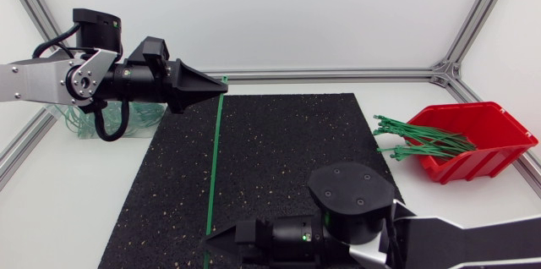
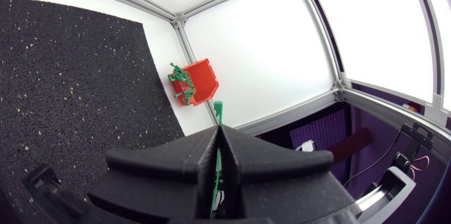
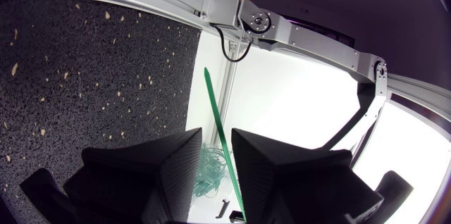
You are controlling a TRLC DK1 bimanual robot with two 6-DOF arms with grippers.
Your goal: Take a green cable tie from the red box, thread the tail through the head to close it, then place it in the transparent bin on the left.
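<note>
A straight green cable tie (image 1: 215, 159) spans the black mat from back to front. My left gripper (image 1: 221, 87) is shut on its far end; in the left wrist view a short green tip (image 2: 218, 110) sticks out past the closed fingers (image 2: 239, 146). My right gripper (image 1: 205, 240) sits at the tie's near end by the mat's front edge. In the right wrist view the tie (image 3: 215, 108) runs through the gap of the right gripper (image 3: 217, 136), whose fingers stand apart. The red box (image 1: 473, 138) at the right holds several green ties (image 1: 423, 140).
The transparent bin (image 1: 84, 121) with closed green ties stands at the left, behind my left arm. A black mat (image 1: 287, 159) covers the middle of the white table. Aluminium frame rails (image 1: 338, 74) run along the back edge.
</note>
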